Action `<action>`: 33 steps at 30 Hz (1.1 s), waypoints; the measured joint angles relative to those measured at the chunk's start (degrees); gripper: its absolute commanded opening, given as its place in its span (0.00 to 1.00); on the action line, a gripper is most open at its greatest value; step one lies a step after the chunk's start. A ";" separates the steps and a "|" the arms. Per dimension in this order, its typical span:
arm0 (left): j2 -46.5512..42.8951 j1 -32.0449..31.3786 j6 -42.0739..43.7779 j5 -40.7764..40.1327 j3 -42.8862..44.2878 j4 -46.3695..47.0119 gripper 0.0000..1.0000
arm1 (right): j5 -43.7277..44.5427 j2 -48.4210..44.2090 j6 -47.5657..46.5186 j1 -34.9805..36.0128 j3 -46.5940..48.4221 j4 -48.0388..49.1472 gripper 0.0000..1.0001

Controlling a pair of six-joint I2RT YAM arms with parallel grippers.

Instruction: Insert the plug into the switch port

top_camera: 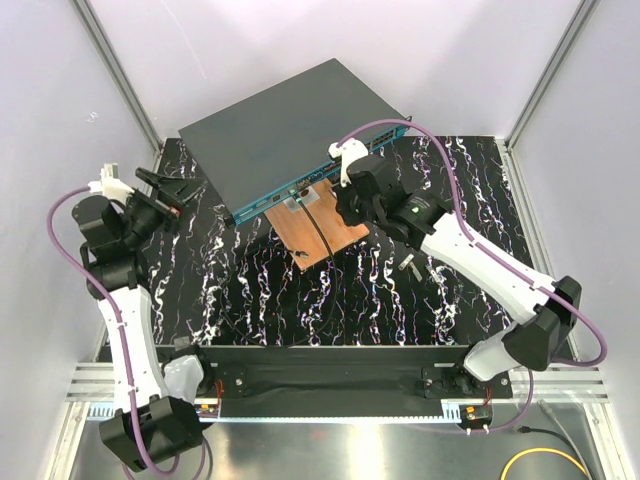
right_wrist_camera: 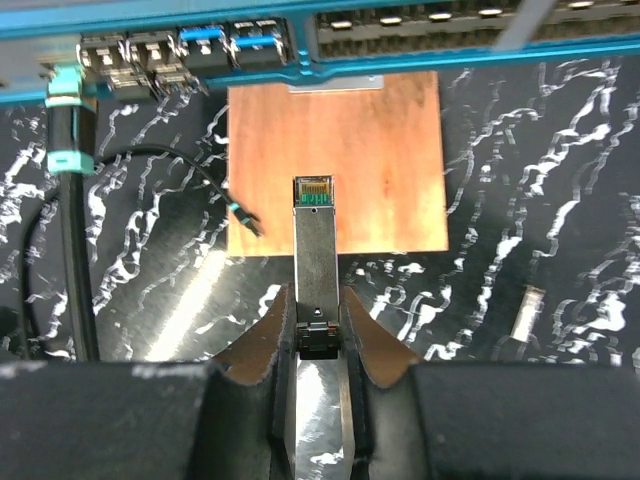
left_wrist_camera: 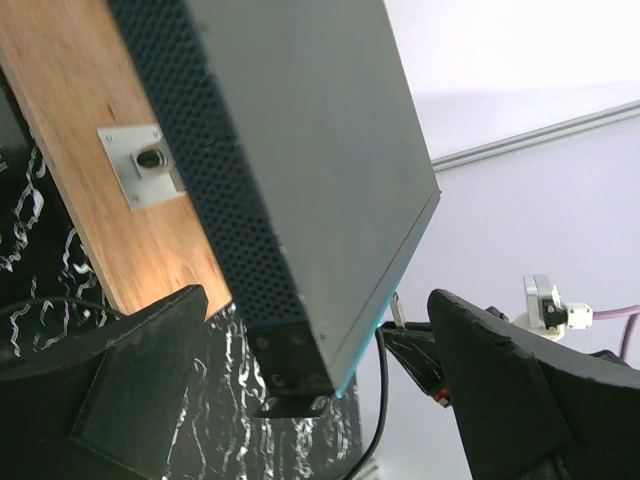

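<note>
Directly ahead of the right gripper, which pinches the plug pointing forward, sits the switch, ports facing it across the brown board; the left gripper gapes wide beside the switch.

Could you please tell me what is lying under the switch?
A copper-brown board sticks out from beneath the front edge of the switch. How far it runs underneath is covered.

Switch dark grey, teal front — table black, white-veined.
</note>
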 measured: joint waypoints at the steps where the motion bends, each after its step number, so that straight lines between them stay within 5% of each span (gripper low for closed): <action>1: 0.11 0.00 -0.59 0.20 -1.07 0.76 0.99 | -0.28 0.46 0.74 0.00 0.00 0.46 0.00; 33: 4.68 -7.10 -5.35 0.85 -9.57 10.14 0.99 | 1.09 4.94 -0.74 2.47 0.13 9.31 0.00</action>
